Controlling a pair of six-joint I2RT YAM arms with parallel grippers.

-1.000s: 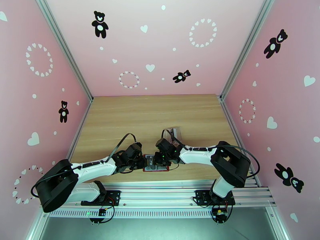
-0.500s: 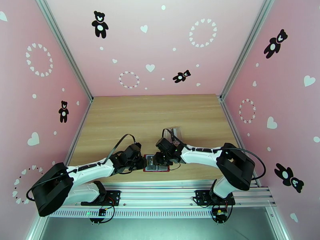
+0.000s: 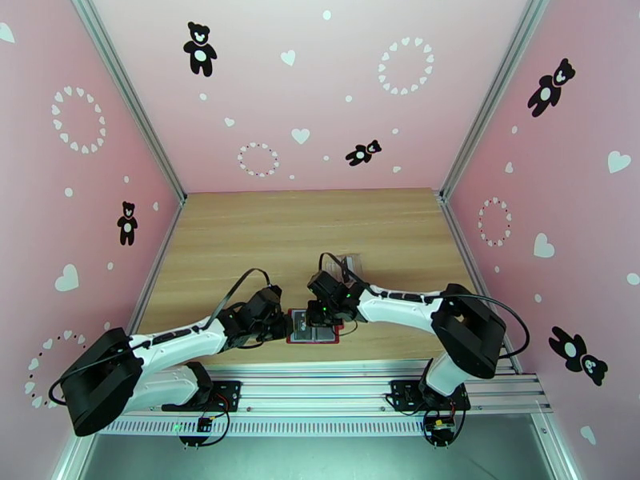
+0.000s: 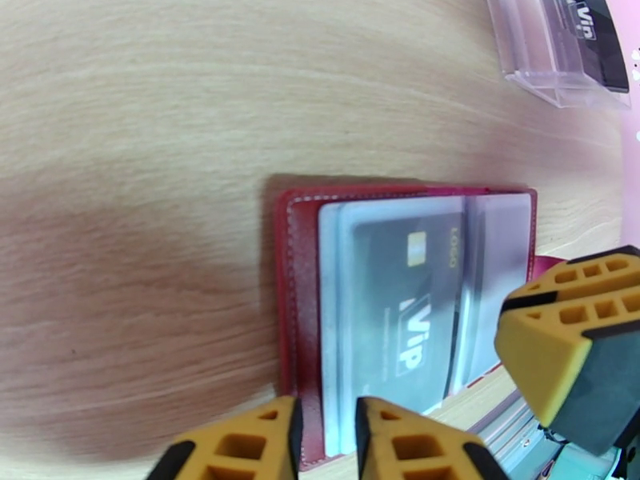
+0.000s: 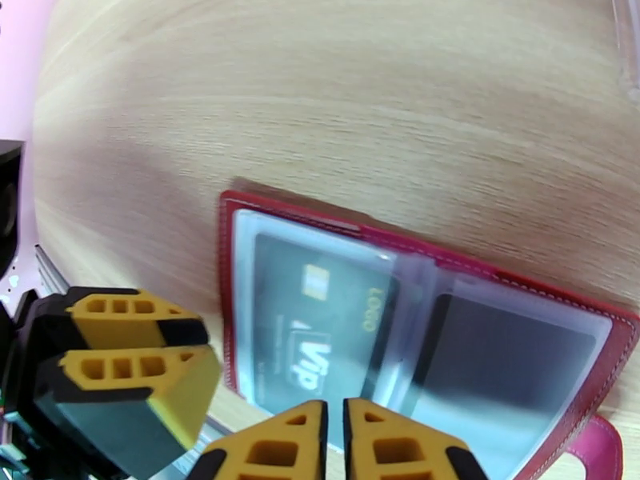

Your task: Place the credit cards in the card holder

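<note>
Left wrist view: 1 card holder [image 4: 298,314] lies open on the counter [image 4: 160,154], 1 "Vip" credit card [image 4: 400,314] sleeved inside, 1 more "Vip" card [image 4: 596,38] in the clear tray [image 4: 528,50], left jaws and right jaws clenched.

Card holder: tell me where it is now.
In the top view the card holder lies open at the table's near edge, centred, between the left gripper and the right gripper.

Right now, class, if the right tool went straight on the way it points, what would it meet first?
Most likely the open red wallet. The right tool, its tips almost together, aims at the dark card tucked inside it. How much gap remains between the tips and the wallet is unclear from this view.
</note>
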